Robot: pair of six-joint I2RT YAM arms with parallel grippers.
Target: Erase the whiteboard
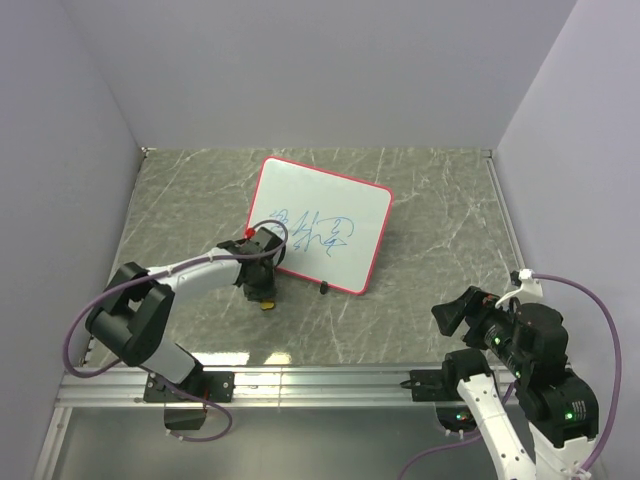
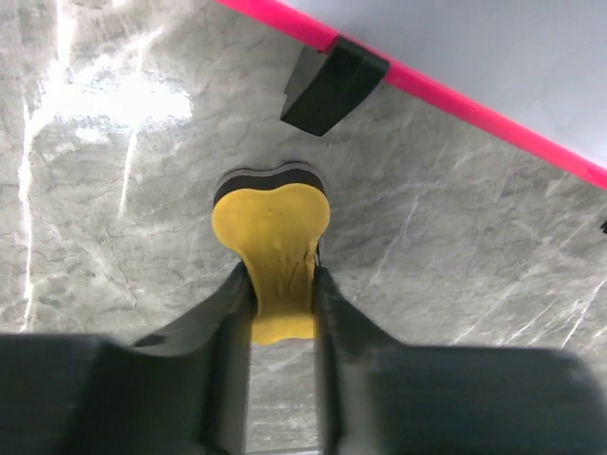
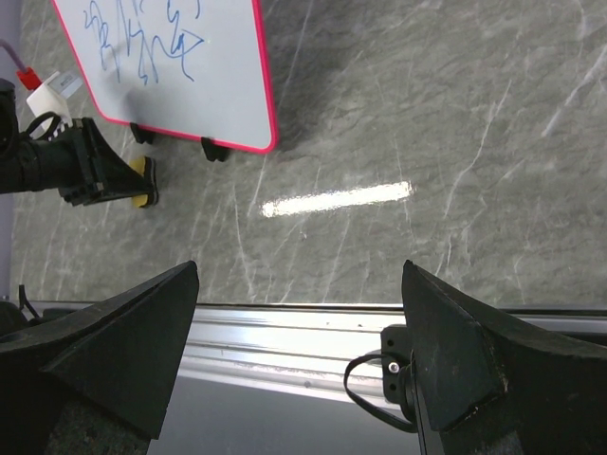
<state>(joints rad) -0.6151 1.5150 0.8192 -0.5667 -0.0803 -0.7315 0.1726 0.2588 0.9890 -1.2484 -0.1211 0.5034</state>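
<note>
Small rectangular whiteboard (image 1: 320, 212), white face, thin pink-red frame, rounded corners. Sits mid-table, turned at an angle, propped on small black feet (image 3: 213, 150) along its near edge. Bears blue scribbles (image 1: 315, 232) across the lower middle, not erased; clean white elsewhere.

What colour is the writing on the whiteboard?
Blue scribbles on the whiteboard, clearest in the right wrist view.

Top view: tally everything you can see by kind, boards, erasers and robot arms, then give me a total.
Whiteboard: 1
Eraser: 1
Robot arms: 2 (left arm, right arm)
Total: 4
</note>
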